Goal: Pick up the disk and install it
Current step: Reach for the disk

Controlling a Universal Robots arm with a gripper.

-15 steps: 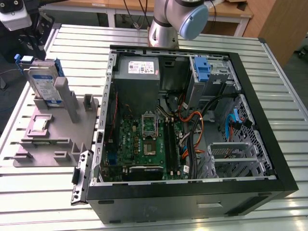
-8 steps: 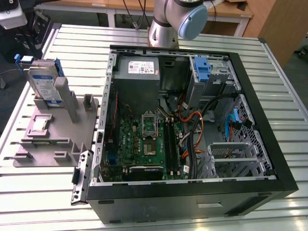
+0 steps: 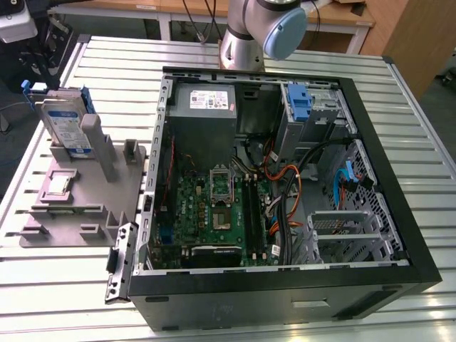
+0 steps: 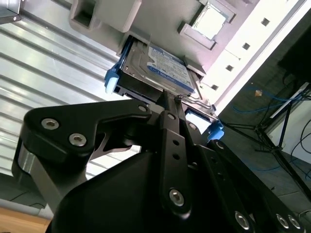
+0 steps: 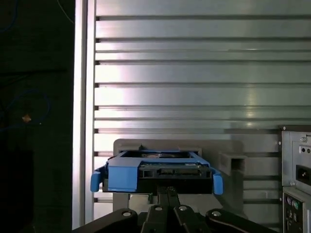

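The task looks barely begun: neither the pick-up nor the install is done. The disk (image 3: 63,122) stands on edge, leaning a little, in a slot of the grey holder (image 3: 78,206) on the desk (image 3: 285,60). It is at the exterior view's left, well apart from the open case (image 3: 399,214). Its label faces outward and its blue rails are clipped on. Nothing grips it in the exterior view, where the arm (image 3: 263,28) rises from its base beyond the case. In both wrist views the jaws point toward the disk (image 4: 155,68), which shows end-on in the first wrist view (image 5: 155,170), seated in the holder with the ribbed desk beyond it. The jaws look drawn together with nothing between them, their tips lined up on the middle of the disk but, to judge by the exterior view, not touching it. Inside the case a blue bracket (image 3: 299,103) sits in the bay by the power supply (image 3: 203,100), and a metal cage (image 3: 342,228) nearer the front stands open with cables close by. Which of these is to take the disk I cannot tell. All the real work seems left: grasping the disk, lifting it out of the holder, carrying it across to the case and seating it.
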